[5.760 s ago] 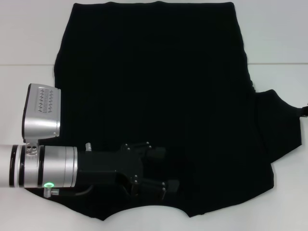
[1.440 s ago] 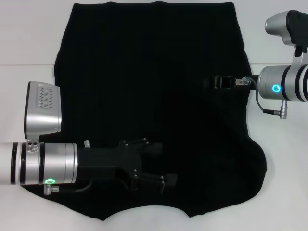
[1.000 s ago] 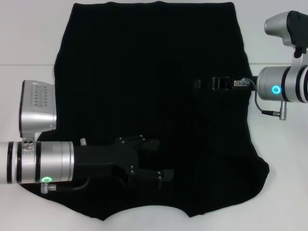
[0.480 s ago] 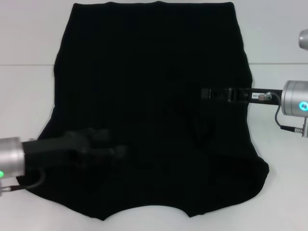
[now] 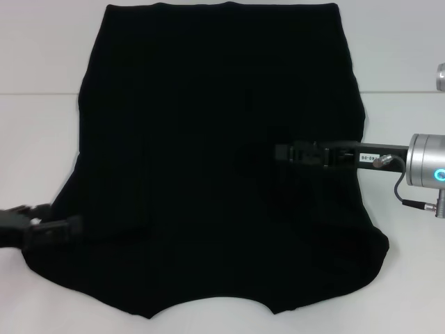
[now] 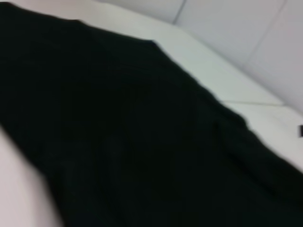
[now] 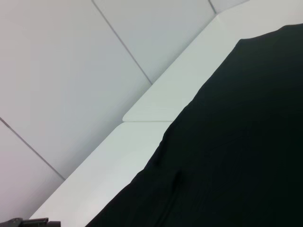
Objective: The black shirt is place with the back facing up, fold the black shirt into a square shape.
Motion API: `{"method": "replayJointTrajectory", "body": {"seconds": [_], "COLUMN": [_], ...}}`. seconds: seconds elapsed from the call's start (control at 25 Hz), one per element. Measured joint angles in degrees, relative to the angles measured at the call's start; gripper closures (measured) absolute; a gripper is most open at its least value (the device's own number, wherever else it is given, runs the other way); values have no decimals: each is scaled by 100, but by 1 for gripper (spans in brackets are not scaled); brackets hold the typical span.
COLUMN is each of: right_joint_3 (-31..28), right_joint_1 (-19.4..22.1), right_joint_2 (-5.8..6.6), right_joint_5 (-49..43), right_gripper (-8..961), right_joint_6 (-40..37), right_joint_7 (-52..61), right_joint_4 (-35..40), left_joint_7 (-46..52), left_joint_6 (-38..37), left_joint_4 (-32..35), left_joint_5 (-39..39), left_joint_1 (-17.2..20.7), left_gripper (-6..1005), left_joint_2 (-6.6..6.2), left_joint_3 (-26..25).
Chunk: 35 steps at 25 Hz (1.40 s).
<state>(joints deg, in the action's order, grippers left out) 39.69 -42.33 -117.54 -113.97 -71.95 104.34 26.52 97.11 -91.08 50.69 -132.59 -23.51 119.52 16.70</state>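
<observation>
The black shirt (image 5: 215,139) lies flat on the white table (image 5: 35,139), plain side up, no lettering showing. Its right sleeve is folded in over the body, so the right edge runs nearly straight. It also shows in the left wrist view (image 6: 118,142) and the right wrist view (image 7: 236,142). My left gripper (image 5: 59,217) is low at the shirt's near left edge, open and empty, mostly out of the head view. My right gripper (image 5: 281,152) reaches in from the right over the shirt's middle right part, well above the cloth.
The shirt's hem (image 5: 222,5) lies at the far side and its collar notch (image 5: 208,306) at the near edge. Bare white table (image 5: 410,278) shows left and right of the shirt. A table seam (image 5: 396,92) crosses behind.
My left arm has pulled back left off the shirt to its near left edge. My right gripper has come higher and further in over the shirt. The right sleeve, spread out earlier, now lies folded in.
</observation>
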Motion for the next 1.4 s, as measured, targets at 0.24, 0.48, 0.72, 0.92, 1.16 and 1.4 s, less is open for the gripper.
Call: {"method": "replayJointTrajectory", "body": {"seconds": [0.24, 0.48, 0.72, 0.92, 1.16, 1.4], "right_joint_3": [-35, -40, -40, -40, -40, -40], "right_joint_1": [-41, -87, -101, -100, -105, -108], "right_joint_2": [-31, -66, -104, -115, -120, -120], "right_joint_5": [62, 78, 78, 78, 77, 77], "right_gripper": [296, 167, 175, 176, 177, 177], "right_joint_6": [61, 125, 166, 259, 290, 322], "right_joint_7": [4, 4, 2, 0, 5, 15], "right_joint_4": [10, 3, -10, -37, -25, -12], "left_joint_7": [-224, -1070, -1496, -1501, -1369, -1336], "left_joint_6": [48, 288, 885, 1136, 1101, 862], "left_joint_4": [501, 543, 481, 354, 284, 310], "left_joint_5": [-407, -628, -673, -789, -973, -967], "left_joint_1": [233, 288, 303, 246, 178, 170], "left_gripper": [36, 37, 36, 37, 37, 36], "left_joint_2": [60, 140, 228, 263, 297, 299], "left_joint_3": [-40, -14, 1, 15, 35, 79]}}
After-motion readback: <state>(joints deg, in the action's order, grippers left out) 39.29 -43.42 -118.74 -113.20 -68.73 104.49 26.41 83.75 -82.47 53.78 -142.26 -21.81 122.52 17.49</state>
